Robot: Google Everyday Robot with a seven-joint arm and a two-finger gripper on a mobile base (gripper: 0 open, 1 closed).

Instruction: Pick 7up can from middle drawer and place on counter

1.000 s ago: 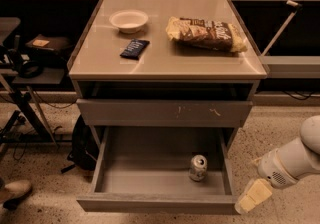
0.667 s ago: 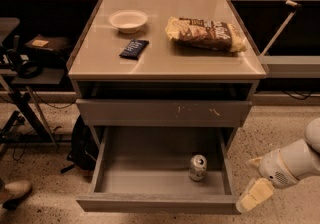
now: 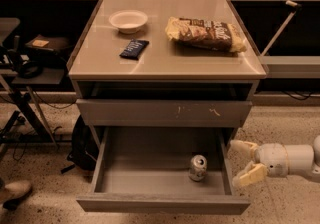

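The task is at its start. The middle drawer (image 3: 150,170) stands pulled well out of the grey cabinet, so the opening step looks done, but the lift itself is not yet begun. The 7up can (image 3: 198,167) stands upright on the drawer floor, toward the right side and near the front, close to the right wall but not touching it as far as I can tell. Nothing else lies in the drawer.

The gripper (image 3: 246,161) hangs outside the drawer, just beyond its right wall and at about the can's level. Its two pale fingers are spread wide and hold nothing. It is near the can but apart from it, with the drawer wall between them.

Above, the drawer front with pale scratch marks (image 3: 165,112) is closed. The bench (image 3: 170,60), the glossy beige top of the cabinet, carries a white bowl (image 3: 128,20) at the rear left, a dark snack packet (image 3: 134,48) in front of it, and a chip bag (image 3: 205,33) at the right. A bare stretch along the front edge looks a fair place for the can.

What is left, by my judgement: bring the gripper over the wall, close on the can, raise it and set it on the bench.
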